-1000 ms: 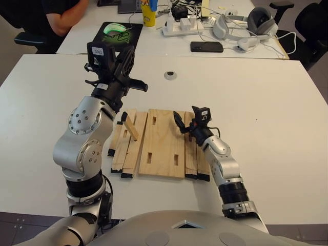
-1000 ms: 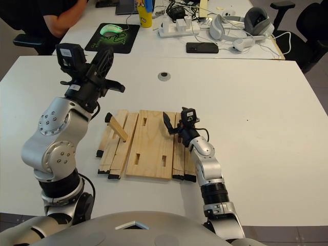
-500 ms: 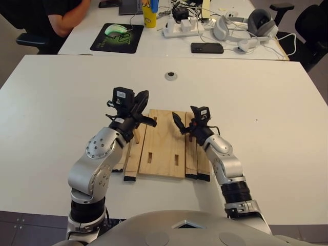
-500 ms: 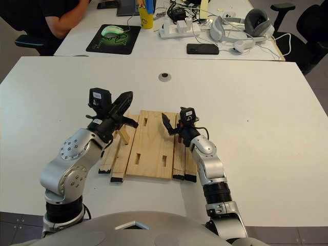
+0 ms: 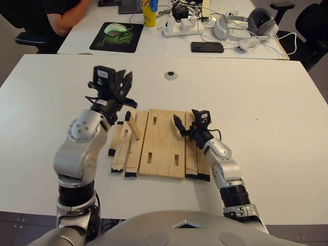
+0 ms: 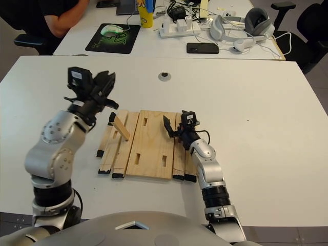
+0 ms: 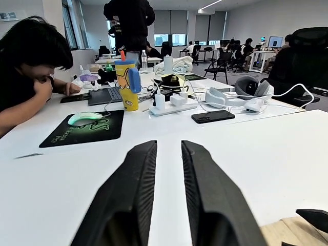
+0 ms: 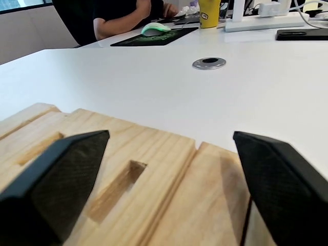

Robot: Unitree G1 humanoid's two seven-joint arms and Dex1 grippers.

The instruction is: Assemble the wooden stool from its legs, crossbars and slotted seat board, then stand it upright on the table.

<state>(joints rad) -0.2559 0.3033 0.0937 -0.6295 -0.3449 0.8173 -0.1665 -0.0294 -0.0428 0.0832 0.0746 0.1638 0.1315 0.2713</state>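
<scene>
Black fingers of the right end effector are spread wide with nothing between them. They are held low over the seam where the slotted seat board meets the wooden pieces laid flat against its right edge. The left end effector is all but clenched, with only a narrow slit seen between its fingers, and nothing is grasped. It is raised above the white bench, beyond the far left corner of the wood and clear of it. The seat board is laid flat near the middle of the bench, its slots facing up. Against its left edge further flat pieces are laid side by side, and one shorter bar is stood upright in one of them.
</scene>
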